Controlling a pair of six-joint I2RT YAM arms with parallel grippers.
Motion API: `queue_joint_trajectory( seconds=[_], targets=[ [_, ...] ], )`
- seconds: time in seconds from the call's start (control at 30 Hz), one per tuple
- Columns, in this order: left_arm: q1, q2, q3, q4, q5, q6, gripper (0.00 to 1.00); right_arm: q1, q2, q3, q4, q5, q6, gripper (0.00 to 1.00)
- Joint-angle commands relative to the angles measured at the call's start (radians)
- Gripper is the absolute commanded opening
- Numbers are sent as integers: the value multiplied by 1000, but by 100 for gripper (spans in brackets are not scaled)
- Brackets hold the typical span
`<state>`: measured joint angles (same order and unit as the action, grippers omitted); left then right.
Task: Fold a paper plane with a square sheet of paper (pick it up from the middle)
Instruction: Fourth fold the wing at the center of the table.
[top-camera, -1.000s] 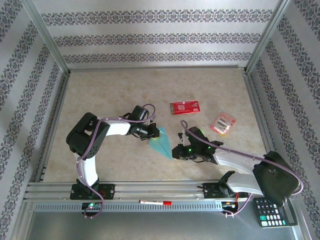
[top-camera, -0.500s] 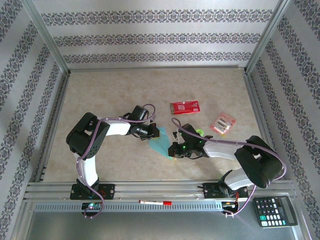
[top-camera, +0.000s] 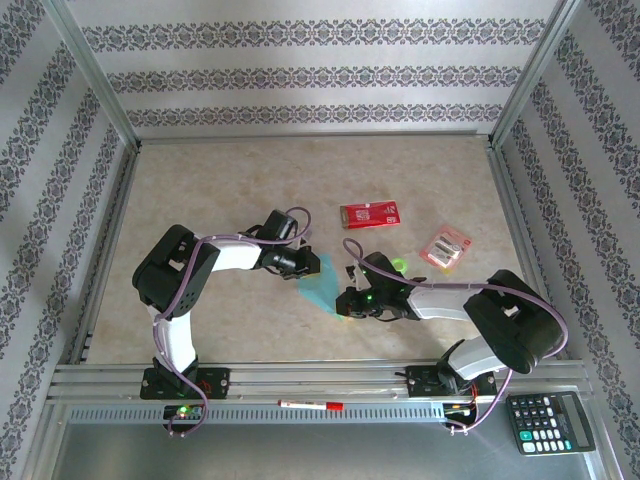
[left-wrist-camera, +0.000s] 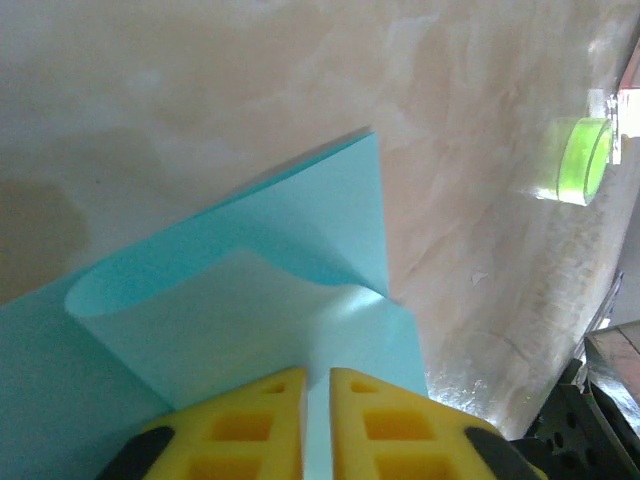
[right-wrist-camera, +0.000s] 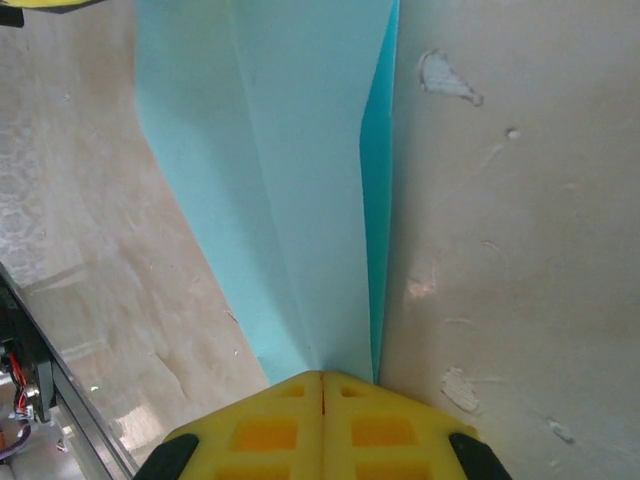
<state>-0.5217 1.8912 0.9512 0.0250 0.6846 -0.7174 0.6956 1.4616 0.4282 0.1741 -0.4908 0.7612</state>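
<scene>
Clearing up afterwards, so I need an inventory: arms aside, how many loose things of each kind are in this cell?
Light-blue paper: 1
Packets: 2, the red packet and the smaller pinkish pack
Green ring: 1
Pen: 1
Calculator: 1
Total: 6

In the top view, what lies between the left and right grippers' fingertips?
The folded light-blue paper spans it, one end at the left gripper, the other at the right gripper. The top view shows this.
</scene>
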Motion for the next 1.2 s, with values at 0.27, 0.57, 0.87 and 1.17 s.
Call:
queue_joint_trajectory(
  seconds=[0.27, 0.57, 0.87, 1.17],
  targets=[
    [-10, -178, 5, -115, -72, -43, 33, -5, 16, -54, -95, 69, 20, 3],
    [-114, -223, -130, 49, -6, -220, 0, -5, 21, -54, -94, 76, 24, 3],
    [-182, -148, -168, 155, 39, -297, 0, -6, 31, -51, -98, 75, 19, 3],
    [-209, -87, -155, 155, 52, -313, 0, -6, 27, -46, -107, 77, 21, 3]
  ],
)
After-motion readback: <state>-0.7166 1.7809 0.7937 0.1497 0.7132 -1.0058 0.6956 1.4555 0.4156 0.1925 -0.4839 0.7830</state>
